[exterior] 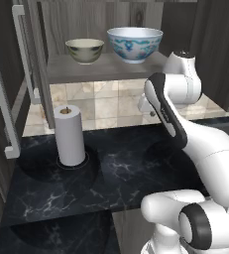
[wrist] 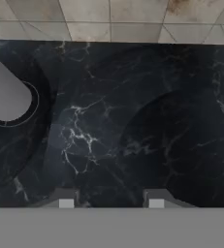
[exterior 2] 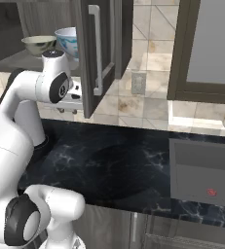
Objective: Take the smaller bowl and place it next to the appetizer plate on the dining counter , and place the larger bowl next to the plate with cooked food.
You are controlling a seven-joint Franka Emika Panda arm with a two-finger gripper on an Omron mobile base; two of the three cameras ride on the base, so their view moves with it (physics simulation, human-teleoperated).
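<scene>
Overhead, on the open cabinet shelf (exterior: pixel 101 69), the larger bowl (exterior: pixel 135 43) stands toward the right edge and the smaller bowl (exterior: pixel 85 50) just left of it, both upright, above the downward-pointing gripper (wrist: pixel 111 201), whose jaws hang parted over the black worktop (exterior: pixel 121 173), holding nothing.

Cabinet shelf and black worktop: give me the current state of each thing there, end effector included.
Smaller bowl: upright on the shelf, left of the larger one, untouched.
Larger bowl: upright on the same shelf, untouched.
Cabinet door: swung open.
Paper towel roll: standing upright on the worktop.
End effector: open, holding nothing, pointing down at bare worktop.
</scene>
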